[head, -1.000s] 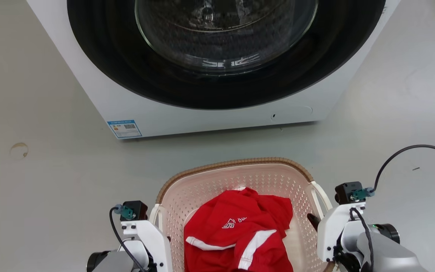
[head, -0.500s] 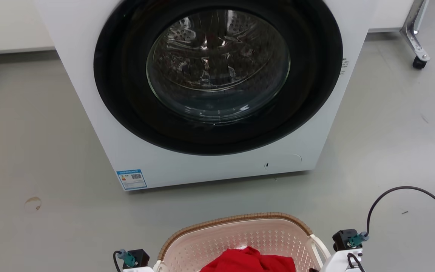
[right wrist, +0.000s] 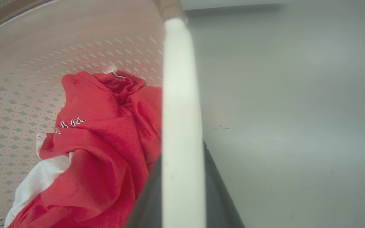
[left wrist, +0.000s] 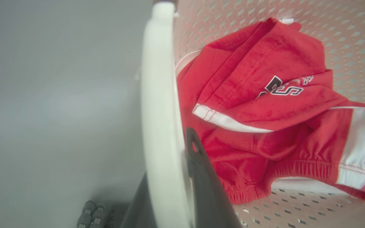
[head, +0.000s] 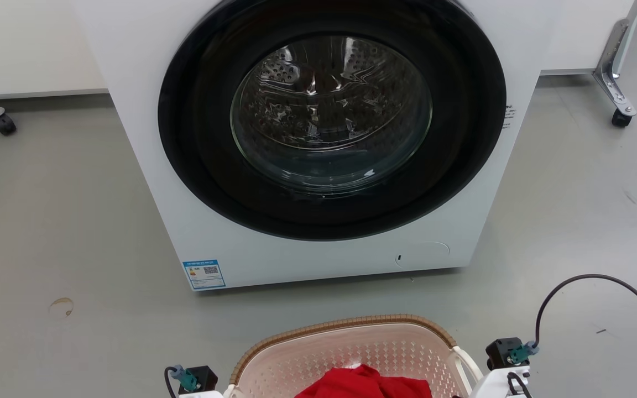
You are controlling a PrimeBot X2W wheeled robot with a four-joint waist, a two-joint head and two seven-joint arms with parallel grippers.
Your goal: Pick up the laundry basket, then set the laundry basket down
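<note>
The pale pink perforated laundry basket (head: 346, 324) with its brown woven rim sits at the bottom centre of the head view, in front of the washing machine. A red and white garment (head: 364, 385) lies inside it. In the left wrist view my left gripper (left wrist: 167, 158) is shut on the basket's white left handle (left wrist: 157, 95), one dark finger on each side of the bar. In the right wrist view my right gripper (right wrist: 182, 171) is shut likewise on the white right handle (right wrist: 178, 95). The basket's underside is hidden, so contact with the floor cannot be told.
A white front-loading washing machine (head: 318, 260) with a dark round door (head: 330, 116) stands right behind the basket. Grey floor (head: 47, 221) spreads to both sides. A castor (head: 4, 124) shows at far left and a wheeled metal leg (head: 620, 105) at far right. A black cable (head: 600, 278) loops above my right wrist.
The head camera has risen and tilted up, so the basket and both wrists now lie lower in that view and more of the machine shows. Both grippers keep their hold on the handles.
</note>
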